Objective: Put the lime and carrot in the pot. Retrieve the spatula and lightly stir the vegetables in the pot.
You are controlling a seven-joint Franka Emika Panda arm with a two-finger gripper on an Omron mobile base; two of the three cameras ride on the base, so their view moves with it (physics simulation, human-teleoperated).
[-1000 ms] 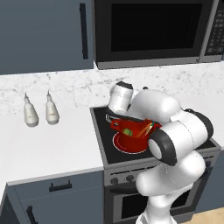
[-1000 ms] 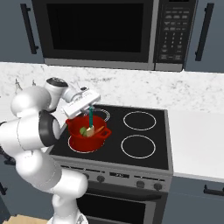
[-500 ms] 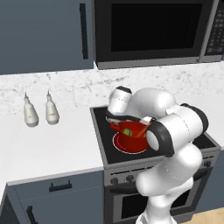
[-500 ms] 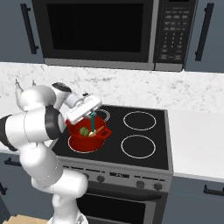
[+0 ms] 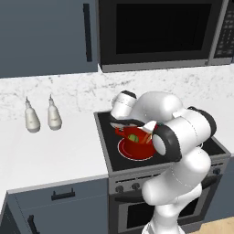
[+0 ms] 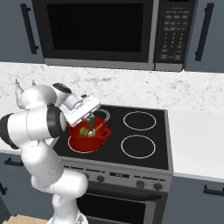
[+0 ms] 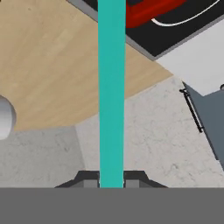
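The red pot point(image 6: 87, 143) stands on the stove's front left burner, also seen in the left base view point(image 5: 132, 147). Inside it lie the yellow-green lime point(image 6: 83, 130) point(image 5: 133, 136) and the orange carrot point(image 6: 99, 128), which leans against the right side. My gripper point(image 6: 90, 117) hangs just above the pot's rim, shut on the teal handle of the spatula point(image 6: 90, 123), whose tip dips among the vegetables. In the hand view the spatula handle point(image 7: 111, 87) runs straight up from my gripper point(image 7: 111, 180) toward the pot point(image 7: 148, 13).
Two white bottles point(image 5: 32, 119) point(image 5: 54, 118) stand on the marble counter left of the stove. Right of the pot are two bare burners point(image 6: 140, 120) point(image 6: 138, 146). A black microwave point(image 6: 100, 30) hangs above. More counter point(image 6: 197, 135) lies to the stove's right.
The hand with the spatula has shifted slightly lower over the pot, and the arm's elbow has swung a little. Pot, lime and carrot stay where they were.
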